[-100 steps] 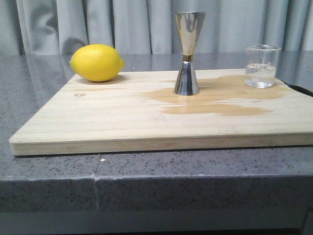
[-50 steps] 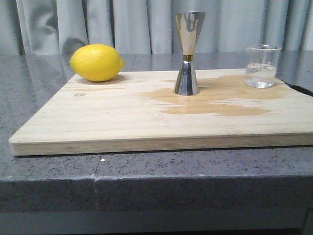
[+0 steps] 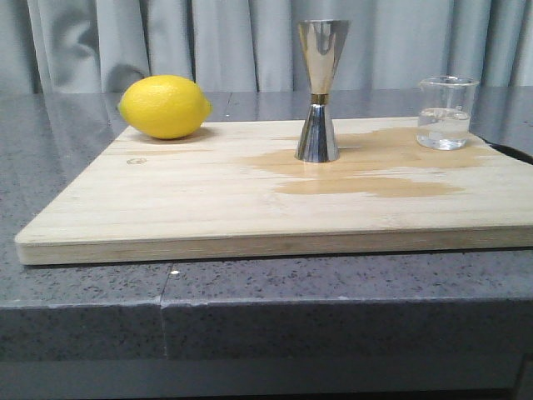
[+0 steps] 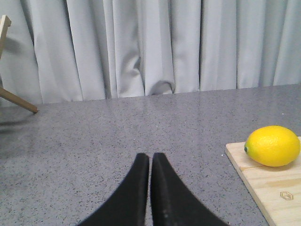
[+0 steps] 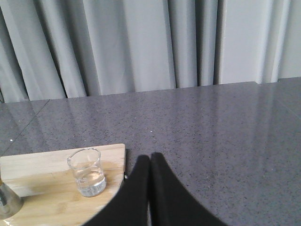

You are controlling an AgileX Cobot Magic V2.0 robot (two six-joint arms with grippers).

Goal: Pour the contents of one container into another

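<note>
A small clear glass beaker [image 3: 447, 112] holding some clear liquid stands at the back right of the wooden board [image 3: 208, 192]. The tall steel hourglass jigger [image 3: 320, 90] with a gold waist band stands upright mid-board, left of the beaker. The right wrist view shows the beaker [image 5: 87, 171] near the board's corner and a sliver of the jigger's base [image 5: 6, 202]. My right gripper [image 5: 150, 160] is shut and empty, over the counter beside the board, apart from the beaker. My left gripper [image 4: 150, 160] is shut and empty over bare counter, left of the board. Neither gripper shows in the front view.
A yellow lemon [image 3: 164, 106] lies at the board's back left, also seen as the lemon [image 4: 272, 145] from the left wrist. A wet darker stain [image 3: 366, 171] spreads around the jigger. Grey curtains [image 3: 250, 42] hang behind the grey stone counter [image 3: 83, 308]. A wooden stand [image 4: 9, 94] is far left.
</note>
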